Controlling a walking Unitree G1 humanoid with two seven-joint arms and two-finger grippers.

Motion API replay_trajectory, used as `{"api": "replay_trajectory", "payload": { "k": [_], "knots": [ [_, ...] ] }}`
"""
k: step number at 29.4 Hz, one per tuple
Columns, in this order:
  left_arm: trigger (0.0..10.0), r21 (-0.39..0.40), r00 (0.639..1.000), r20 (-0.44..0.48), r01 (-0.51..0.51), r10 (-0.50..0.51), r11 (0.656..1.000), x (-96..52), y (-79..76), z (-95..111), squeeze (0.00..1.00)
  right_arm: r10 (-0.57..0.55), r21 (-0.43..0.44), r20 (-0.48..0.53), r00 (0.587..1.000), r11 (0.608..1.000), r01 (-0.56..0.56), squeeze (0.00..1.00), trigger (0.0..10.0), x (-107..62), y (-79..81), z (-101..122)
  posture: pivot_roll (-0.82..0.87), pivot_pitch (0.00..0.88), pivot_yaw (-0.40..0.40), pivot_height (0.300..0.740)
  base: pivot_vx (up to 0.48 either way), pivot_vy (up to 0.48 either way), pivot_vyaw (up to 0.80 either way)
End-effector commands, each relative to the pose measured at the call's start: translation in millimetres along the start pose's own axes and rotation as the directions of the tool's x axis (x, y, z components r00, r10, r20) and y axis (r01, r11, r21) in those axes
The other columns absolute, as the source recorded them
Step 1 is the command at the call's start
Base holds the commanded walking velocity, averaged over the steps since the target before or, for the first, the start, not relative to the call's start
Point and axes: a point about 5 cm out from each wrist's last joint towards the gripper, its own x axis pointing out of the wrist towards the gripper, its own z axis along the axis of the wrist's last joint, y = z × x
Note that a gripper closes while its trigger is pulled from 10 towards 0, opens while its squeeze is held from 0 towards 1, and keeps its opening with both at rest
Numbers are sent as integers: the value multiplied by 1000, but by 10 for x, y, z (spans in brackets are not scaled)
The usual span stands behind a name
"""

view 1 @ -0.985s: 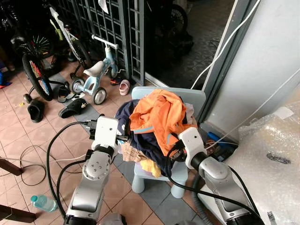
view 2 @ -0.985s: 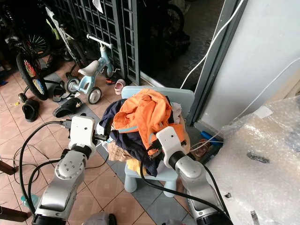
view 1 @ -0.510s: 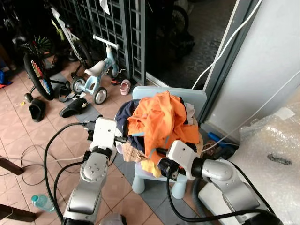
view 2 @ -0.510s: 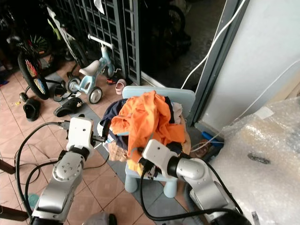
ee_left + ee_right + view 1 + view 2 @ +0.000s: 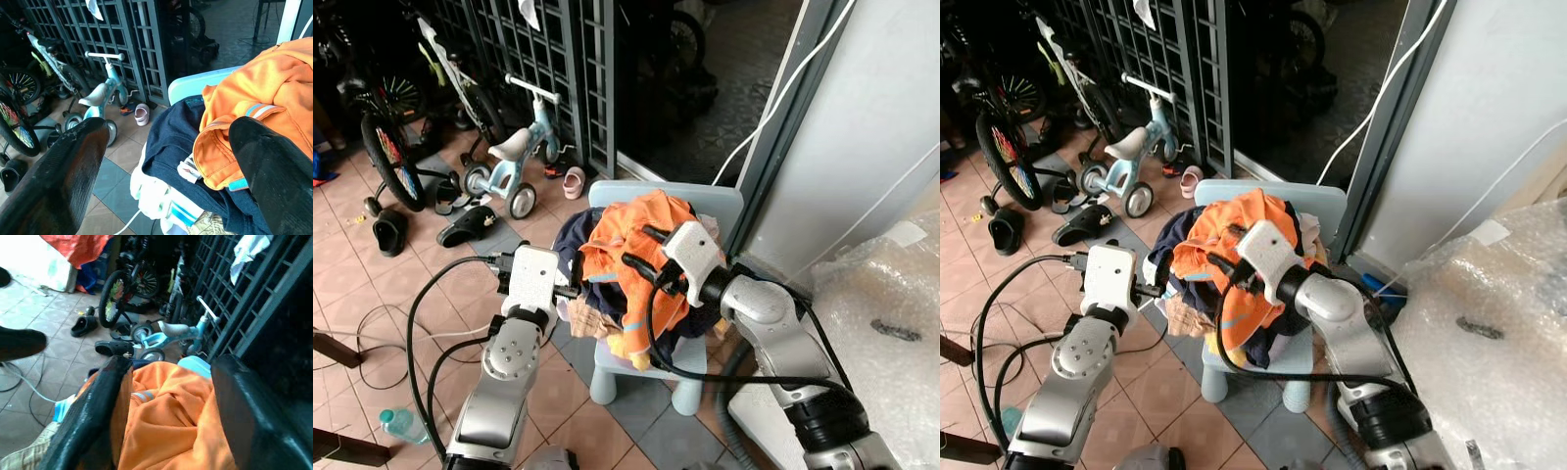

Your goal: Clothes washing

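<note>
No legible writing on orange garment [image 5: 636, 255]

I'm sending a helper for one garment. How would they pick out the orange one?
Find the pale blue child's chair by the dark doorway, heaped with clothes. The orange top lies uppermost, over navy fabric; it alone is bright orange, with a light-blue stripe.

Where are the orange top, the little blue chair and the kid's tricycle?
orange top [image 5: 631, 245], left eye view, its upper folds.
blue chair [image 5: 717, 204], left eye view, its backrest.
tricycle [image 5: 514, 145], left eye view, its seat.
</note>
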Motion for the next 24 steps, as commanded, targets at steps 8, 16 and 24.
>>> {"api": "replay_trajectory", "payload": {
  "k": [8, 16, 24],
  "knots": [
    [10000, 22, 999, -28, -28, 29, 999, -154, 50, 1, 0, -289, 24, -232, 929, 953, 303, 1000, 10000, 360, -152, -304, 31, 66, 30, 740, 0, 0, 0],
    [10000, 3, 998, -51, -38, 38, 999, -284, 37, 7, 0, -251, 133, -345, 905, 941, 312, 1000, 0, 402, 9, -531, 51, 112, 7, 740, 0, 0, 0],
    [10000, -14, 994, -89, -65, 64, 998, -432, 46, -1, 0, -203, 239, -404, 892, 918, 318, 0, 0, 380, 174, -701, 78, 157, -14, 740, 0, 0, 0]
  ]
}}
